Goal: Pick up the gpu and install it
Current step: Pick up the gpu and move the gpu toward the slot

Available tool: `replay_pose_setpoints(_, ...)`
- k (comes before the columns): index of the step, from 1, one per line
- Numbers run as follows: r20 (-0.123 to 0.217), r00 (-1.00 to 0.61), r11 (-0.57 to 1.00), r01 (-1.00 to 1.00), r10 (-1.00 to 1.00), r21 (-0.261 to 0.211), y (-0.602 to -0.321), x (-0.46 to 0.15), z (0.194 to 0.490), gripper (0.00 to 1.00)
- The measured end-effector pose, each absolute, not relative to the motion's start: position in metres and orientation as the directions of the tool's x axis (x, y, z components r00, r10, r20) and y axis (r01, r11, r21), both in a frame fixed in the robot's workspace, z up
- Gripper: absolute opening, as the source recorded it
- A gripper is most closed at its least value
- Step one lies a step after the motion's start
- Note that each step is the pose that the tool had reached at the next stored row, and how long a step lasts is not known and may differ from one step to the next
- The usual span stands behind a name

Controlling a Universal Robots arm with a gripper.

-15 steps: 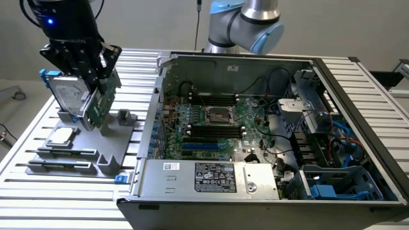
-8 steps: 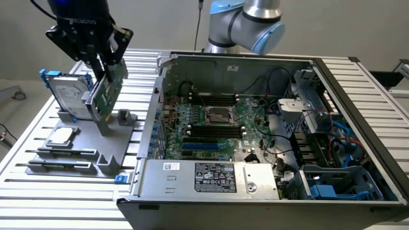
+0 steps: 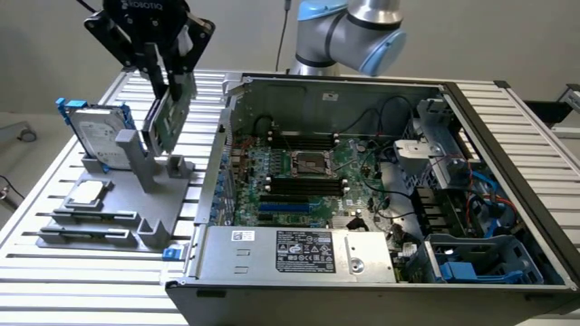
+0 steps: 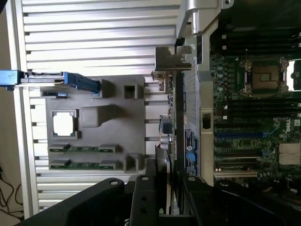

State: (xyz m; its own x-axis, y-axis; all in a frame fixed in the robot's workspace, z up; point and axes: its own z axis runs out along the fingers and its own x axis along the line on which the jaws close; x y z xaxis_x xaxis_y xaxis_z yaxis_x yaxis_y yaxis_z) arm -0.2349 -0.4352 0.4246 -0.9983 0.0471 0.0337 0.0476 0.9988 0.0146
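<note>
Hard drive (image 3: 95, 132) stands on edge at the far left of the exterior view, in the grey holder (image 3: 136, 173). Just right of it is the gripper (image 3: 172, 88), its fingers pinching the top edge of the gpu (image 3: 170, 119) from both faces. The card hangs straight below the gripper. It stands on edge, and its long axis looks nearer level than upright. Its low edge is well above the holder, clear of it. Further right, past the case wall (image 3: 222, 136), the motherboard (image 3: 299, 170) lies flat, with its blue slot (image 3: 281, 204) empty. The target therefore lies right of the card and lower.
</note>
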Motion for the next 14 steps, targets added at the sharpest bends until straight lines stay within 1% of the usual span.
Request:
replay_pose_setpoints(6,0.052,-0.998,0.999,0.048,0.047,0.014,-0.435,-0.207,0.432,0.26)
replay_pose_setpoints(14,0.063,-0.997,0.999,0.048,0.047,0.013,-0.435,-0.171,0.432,0.26)
